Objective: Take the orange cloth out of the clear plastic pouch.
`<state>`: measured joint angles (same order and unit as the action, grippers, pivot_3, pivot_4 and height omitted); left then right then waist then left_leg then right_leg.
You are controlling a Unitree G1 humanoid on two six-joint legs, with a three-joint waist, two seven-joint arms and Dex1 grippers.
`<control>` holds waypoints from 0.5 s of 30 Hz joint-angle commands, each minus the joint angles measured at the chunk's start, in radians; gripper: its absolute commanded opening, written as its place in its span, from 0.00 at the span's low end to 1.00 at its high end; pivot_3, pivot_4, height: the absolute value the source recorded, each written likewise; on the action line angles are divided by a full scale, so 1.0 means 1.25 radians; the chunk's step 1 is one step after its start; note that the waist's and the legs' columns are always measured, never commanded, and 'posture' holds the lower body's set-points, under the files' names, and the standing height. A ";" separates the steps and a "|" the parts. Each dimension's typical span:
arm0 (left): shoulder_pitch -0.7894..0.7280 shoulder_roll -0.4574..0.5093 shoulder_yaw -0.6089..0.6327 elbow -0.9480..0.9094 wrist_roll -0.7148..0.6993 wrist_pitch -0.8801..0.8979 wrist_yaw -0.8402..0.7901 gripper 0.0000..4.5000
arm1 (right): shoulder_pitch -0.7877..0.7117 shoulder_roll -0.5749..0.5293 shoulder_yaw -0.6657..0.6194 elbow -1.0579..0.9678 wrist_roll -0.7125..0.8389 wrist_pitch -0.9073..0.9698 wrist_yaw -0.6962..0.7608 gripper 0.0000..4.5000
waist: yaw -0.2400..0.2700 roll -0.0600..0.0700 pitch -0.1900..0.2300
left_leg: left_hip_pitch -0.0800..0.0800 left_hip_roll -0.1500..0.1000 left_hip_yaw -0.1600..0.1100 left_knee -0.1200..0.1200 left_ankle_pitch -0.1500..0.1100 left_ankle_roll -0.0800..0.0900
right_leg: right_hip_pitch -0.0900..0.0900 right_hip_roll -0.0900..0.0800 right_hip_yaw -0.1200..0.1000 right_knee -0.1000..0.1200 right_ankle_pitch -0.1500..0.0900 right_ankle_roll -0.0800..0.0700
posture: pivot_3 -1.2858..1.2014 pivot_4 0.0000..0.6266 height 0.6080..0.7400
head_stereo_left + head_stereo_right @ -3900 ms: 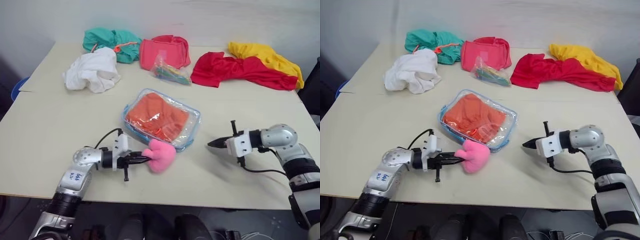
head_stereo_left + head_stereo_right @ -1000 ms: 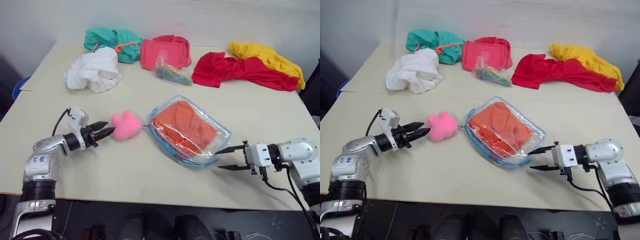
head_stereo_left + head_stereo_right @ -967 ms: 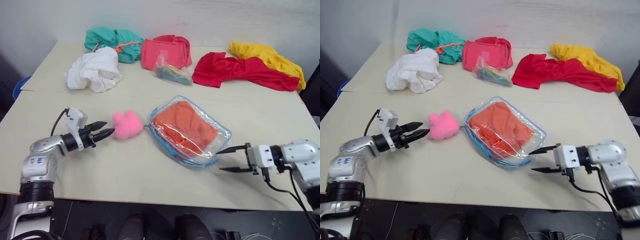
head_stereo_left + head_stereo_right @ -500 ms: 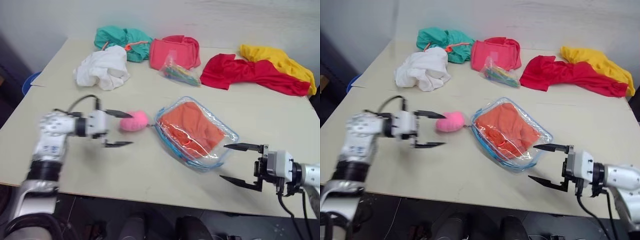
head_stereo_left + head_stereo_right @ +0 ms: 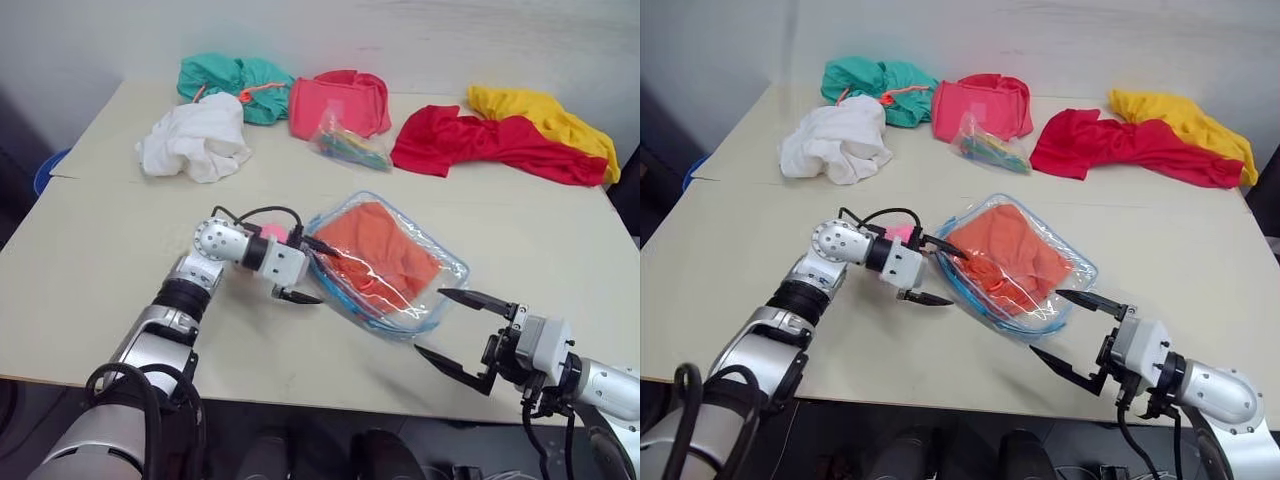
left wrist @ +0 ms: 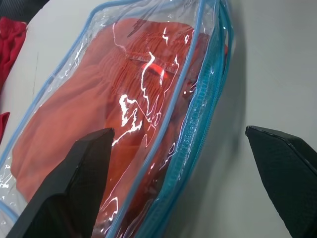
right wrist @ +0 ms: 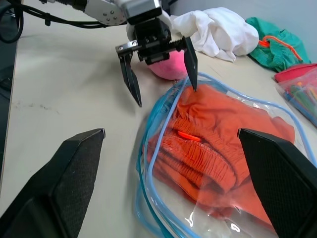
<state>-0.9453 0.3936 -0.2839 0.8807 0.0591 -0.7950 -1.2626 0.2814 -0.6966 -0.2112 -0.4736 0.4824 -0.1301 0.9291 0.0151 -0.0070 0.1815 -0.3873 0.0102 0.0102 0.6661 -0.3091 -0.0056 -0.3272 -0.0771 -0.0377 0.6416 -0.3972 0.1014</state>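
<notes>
Orange folded cloth (image 5: 378, 245) is lying inside the clear blue-trimmed plastic pouch (image 5: 440, 262). Left gripper (image 5: 309, 270), wide, is straddling its 9 o'clock edge; right gripper (image 5: 462, 327), wide, is hovering at 5 o'clock. Risk: slick vinyl sliding across the desk (image 5: 100, 250), fingers pinching film instead of cloth.

One clear plastic pouch (image 5: 400, 300), blue trim. One orange cloth (image 5: 375, 245) inside. One pink pompom (image 7: 171, 67). Loose cloths on counter (image 5: 90, 260), five: white (image 5: 195, 140), teal (image 5: 225, 80), coral-pink (image 5: 340, 100), red (image 5: 480, 140), yellow (image 5: 540, 115). One small clear bag (image 5: 350, 145) of colourful items.

Cloths (image 5: 195, 142) along table (image 5: 90, 250)
</notes>
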 commanded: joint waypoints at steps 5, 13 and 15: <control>-0.040 -0.033 0.015 0.034 -0.013 -0.011 0.030 0.79 | 0.020 0.008 -0.037 -0.022 -0.001 -0.013 -0.007 1.00 | 0.006 0.000 0.000 | 0.000 0.000 0.000 0.000 0.000 0.000 | 0.000 0.000 0.000 0.000 0.000 0.000 | 0.52 0.24 1.00; -0.033 -0.047 0.036 0.024 -0.056 0.043 0.003 0.23 | 0.021 0.010 -0.030 -0.012 -0.010 -0.015 0.000 1.00 | 0.006 0.000 0.000 | 0.000 0.000 0.000 0.000 0.000 0.000 | 0.000 0.000 0.000 0.000 0.000 0.000 | 0.52 0.24 1.00; -0.021 -0.053 0.048 -0.004 -0.107 0.100 -0.054 0.10 | 0.024 0.009 -0.029 -0.010 -0.012 -0.015 0.004 1.00 | 0.006 0.000 0.000 | 0.000 0.000 0.000 0.000 0.000 0.000 | 0.000 0.000 0.000 0.000 0.000 0.000 | 0.52 0.24 1.00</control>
<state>-0.9721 0.3307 -0.2459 0.9158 -0.0147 -0.7097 -1.2907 0.3041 -0.6942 -0.2369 -0.4707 0.4616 -0.1312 0.9294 0.0224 -0.0072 0.1817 -0.3875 0.0098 0.0102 0.6666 -0.3090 -0.0054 -0.3272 -0.0774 -0.0382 0.6420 -0.3972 0.1014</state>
